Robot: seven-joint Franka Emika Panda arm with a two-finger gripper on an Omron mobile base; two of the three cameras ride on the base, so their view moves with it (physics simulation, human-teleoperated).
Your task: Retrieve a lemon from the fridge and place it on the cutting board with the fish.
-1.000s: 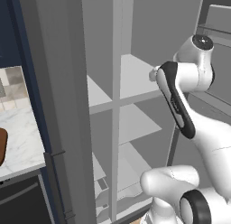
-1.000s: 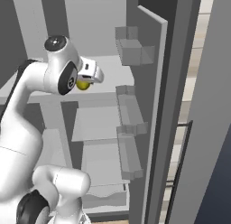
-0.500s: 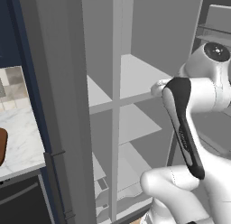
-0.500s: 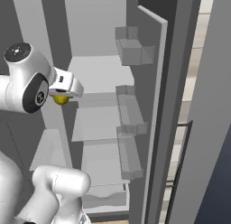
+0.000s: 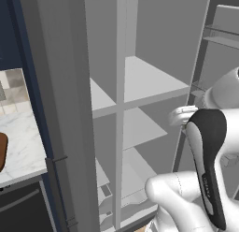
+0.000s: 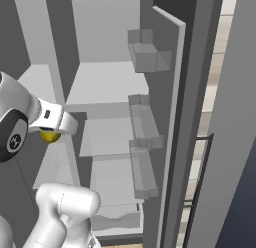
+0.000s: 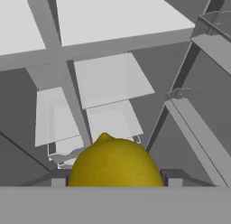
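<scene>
My gripper (image 6: 50,135) is shut on the lemon (image 6: 50,137), a small yellow fruit held in front of the open fridge (image 6: 105,82), outside its shelves. Close up in the hand view, the lemon (image 7: 115,163) sits between the two dark fingertips (image 7: 173,179) of the gripper (image 7: 115,179), with pale grey shelves behind it. The fridge (image 5: 140,81) stands open in the left base view. A sliver of the reddish-brown cutting board (image 5: 2,151) shows at the left edge, on the marble counter (image 5: 23,142). The fish is out of view.
The open fridge door carries several racks (image 6: 145,57) on its inner side, to the right of the gripper. A pale drawer (image 6: 115,217) sits at the fridge's bottom. A black appliance front (image 5: 23,207) lies under the counter. My white and dark arm (image 5: 207,165) fills the lower right.
The arm has drawn back out of the fridge, carrying the lemon leftward and downward in the right base view. The grip on the lemon is unchanged.
</scene>
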